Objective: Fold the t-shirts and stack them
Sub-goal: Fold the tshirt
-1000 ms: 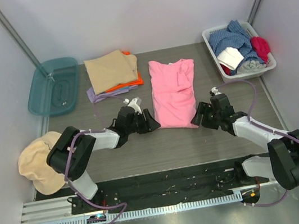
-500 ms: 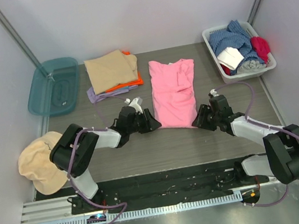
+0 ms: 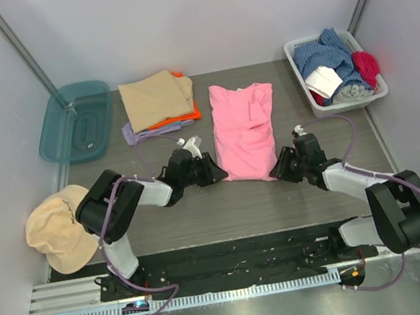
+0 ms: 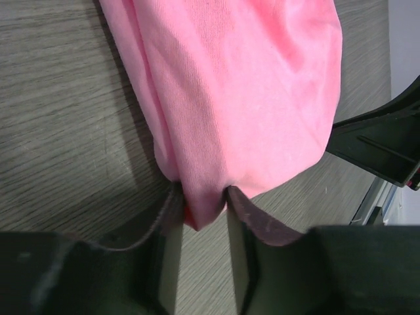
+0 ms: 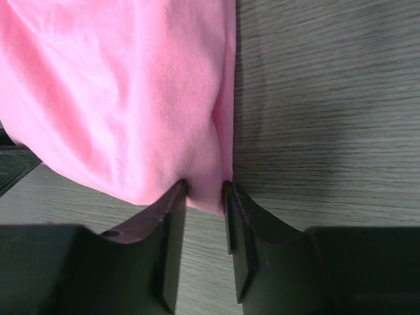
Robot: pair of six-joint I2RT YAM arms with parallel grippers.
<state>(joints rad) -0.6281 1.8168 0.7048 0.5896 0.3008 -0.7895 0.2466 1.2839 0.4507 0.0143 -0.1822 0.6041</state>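
Two black-and-white arms reach up from the bottom edge of the frame across the grey wood-grain table (image 3: 203, 214). A round tan cap (image 3: 54, 230) lies at lower left, beside the left arm.

The left gripper (image 4: 203, 203) has its jaws drawn in on the near left corner of the bright pink t-shirt (image 3: 244, 132), with a small fold of cloth pinched between the fingers. The right gripper (image 5: 205, 190) nips the near right corner the same way, and cloth fills the narrow gap between its fingers.

The pink t-shirt lies flat on the table in the middle of the frame, long and narrow, its collar toward the far wall. Up and left of it sits a stack with a tan t-shirt (image 3: 157, 98) on top, an orange t-shirt (image 3: 180, 119) beneath and a lilac t-shirt (image 3: 138, 134) lowest, only their edges showing.

At upper left rests a teal bin (image 3: 75, 121). At upper right a white basket (image 3: 353, 103) holds rumpled blue, white and red cloth.
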